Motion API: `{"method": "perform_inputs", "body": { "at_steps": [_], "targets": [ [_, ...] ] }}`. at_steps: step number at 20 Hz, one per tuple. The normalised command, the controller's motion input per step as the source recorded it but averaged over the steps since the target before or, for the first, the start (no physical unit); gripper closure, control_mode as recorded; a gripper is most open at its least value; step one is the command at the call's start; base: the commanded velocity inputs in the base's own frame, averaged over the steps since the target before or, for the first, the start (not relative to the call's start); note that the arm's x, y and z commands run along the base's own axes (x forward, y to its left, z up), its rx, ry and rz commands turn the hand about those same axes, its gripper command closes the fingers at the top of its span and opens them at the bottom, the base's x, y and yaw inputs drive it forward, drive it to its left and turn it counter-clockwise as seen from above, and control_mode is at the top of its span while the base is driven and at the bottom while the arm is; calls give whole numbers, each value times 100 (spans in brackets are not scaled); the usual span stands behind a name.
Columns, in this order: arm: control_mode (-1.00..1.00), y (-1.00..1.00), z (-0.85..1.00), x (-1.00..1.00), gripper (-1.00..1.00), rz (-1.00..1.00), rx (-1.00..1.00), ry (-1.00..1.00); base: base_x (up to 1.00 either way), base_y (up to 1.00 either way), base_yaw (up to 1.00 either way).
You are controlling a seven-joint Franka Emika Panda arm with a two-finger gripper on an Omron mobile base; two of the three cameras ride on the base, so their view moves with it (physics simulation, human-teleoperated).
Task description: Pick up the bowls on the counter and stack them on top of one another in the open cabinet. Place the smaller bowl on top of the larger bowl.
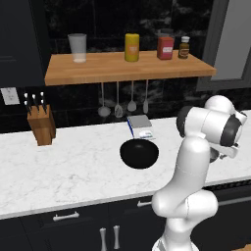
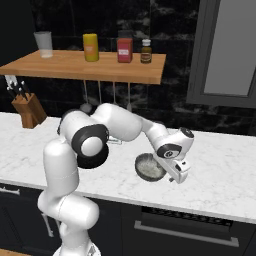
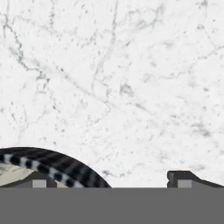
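Observation:
The larger bowl (image 1: 139, 153), wide and glossy black, sits on the white marble counter (image 1: 63, 171) near its middle. The smaller bowl (image 2: 149, 166), silvery-grey, rests on the counter (image 2: 220, 175) to the right of it. My gripper (image 2: 177, 173) hangs low over that bowl's right rim, pointing down. In the hand view my gripper (image 3: 111, 181) is open: one fingertip (image 3: 39, 183) stands over the smaller bowl's striped rim (image 3: 57, 164), the other fingertip (image 3: 183, 179) over bare marble. The open cabinet (image 1: 122, 68), a light-brown shelf board, runs above the counter.
The shelf carries a clear tumbler (image 1: 77, 47), a yellow canister (image 1: 131, 47), a red box (image 1: 165, 48) and a brown bottle (image 1: 184, 47). Utensils (image 1: 117, 105) hang beneath it. A knife block (image 1: 41, 125) stands at left, a small box (image 1: 139, 126) behind the black bowl.

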Motion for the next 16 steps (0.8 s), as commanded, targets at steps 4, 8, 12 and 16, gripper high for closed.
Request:
{"method": "perform_inputs", "body": {
  "at_steps": [4,8,12,16],
  "targets": [
    [-100,1,-32,0,-100,0,-7,0,0,0,0],
    [-100,0,-4,0,100,0,-1,0,0,0,0],
    [-100,0,0,0,100,0,0,0,0,0,0],
    [-100,0,14,0,100,0,0,-2,0,0,0]
  ]
}}
